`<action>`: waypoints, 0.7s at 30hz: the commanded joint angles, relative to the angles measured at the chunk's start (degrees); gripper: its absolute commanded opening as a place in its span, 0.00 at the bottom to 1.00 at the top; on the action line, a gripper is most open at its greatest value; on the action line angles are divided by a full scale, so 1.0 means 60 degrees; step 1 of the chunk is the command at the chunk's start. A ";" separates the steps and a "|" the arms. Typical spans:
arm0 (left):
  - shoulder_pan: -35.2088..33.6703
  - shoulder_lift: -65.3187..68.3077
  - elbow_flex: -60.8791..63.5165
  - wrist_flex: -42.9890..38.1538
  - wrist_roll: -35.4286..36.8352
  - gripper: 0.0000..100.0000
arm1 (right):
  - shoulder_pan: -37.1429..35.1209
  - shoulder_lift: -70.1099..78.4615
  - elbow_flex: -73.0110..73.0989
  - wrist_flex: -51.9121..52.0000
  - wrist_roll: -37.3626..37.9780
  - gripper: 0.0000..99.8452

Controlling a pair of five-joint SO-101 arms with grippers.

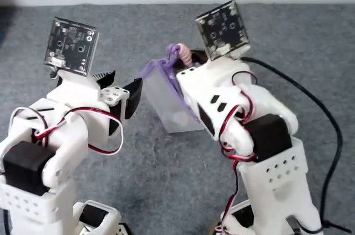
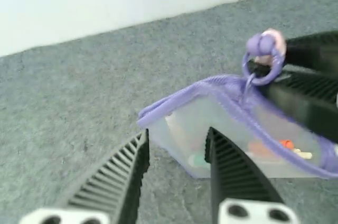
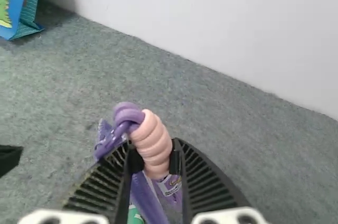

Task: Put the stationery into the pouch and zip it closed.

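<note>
Pouch point(image 1: 166, 99): it is held by the right gripper between your two arms, clear-walled with purple trim, its top edge raised toward the right arm and its lower edge toward the worktop point(image 1: 166, 185). You cannot tell whether that edge is bearing on the surface.
Stationery point(image 2: 285, 143): small coloured pieces are showing through the clear wall, lying low inside the pouch. They are too blurred to name one by one.
Zipper point(image 2: 232, 102): the purple strip is running along the raised top edge. You cannot tell how far along it is closed.
Zipper pull point(image 3: 148, 139): a coiled pink and purple charm is hanging from a ring at the high point of the zipper.
Right gripper point(image 3: 152, 152): it is clamping the zipper pull between its black ribbed jaws, which are drawn in narrow around the pink coil. It is sitting at the pouch's top edge, above the trim.
Left gripper point(image 2: 177, 134): its jaws are standing partly open and holding nothing. It is pointing at the pouch's near end, just beside the corner; contact is not clear from your views.
Surroundings: a white wall point(image 3: 237, 23) is rising behind the grey worktop, a blue printed item point(image 3: 13, 2) is leaning by it, and a black cable point(image 1: 327, 129) is trailing past the right arm.
</note>
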 commanded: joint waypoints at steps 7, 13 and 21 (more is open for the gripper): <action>-0.0161 -0.0103 -0.0344 0.0073 -0.0791 0.18 | -0.0784 -0.0110 0.0381 -0.0564 -0.0015 0.01; -0.0454 -0.0088 -0.0344 0.0073 -0.1392 0.18 | -0.0799 -0.0154 0.0381 0.0198 -0.0015 0.01; -0.0410 -0.0044 0.0110 0.0821 -0.2344 0.18 | -0.0799 -0.0183 0.0352 0.0139 0.0366 0.01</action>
